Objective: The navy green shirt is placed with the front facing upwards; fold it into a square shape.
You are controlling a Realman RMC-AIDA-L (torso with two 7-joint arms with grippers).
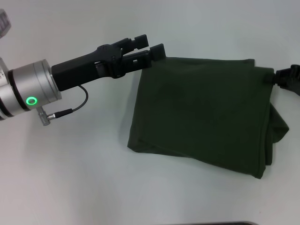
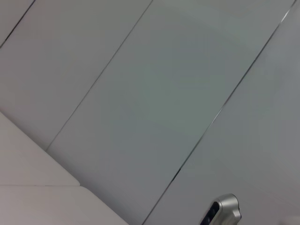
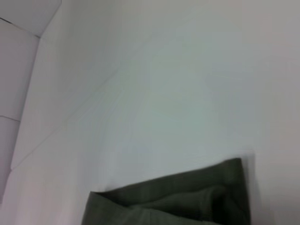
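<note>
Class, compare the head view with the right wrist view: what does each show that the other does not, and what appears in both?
Only the head view shows the left gripper at the far left corner of the navy green shirt, the right gripper at its far right corner, and the whole shirt folded into a rough square with layered edges on its right side. Only the right wrist view shows pale wall panels behind the scene. Both show the shirt's dark green folded layers lying on the white table.
</note>
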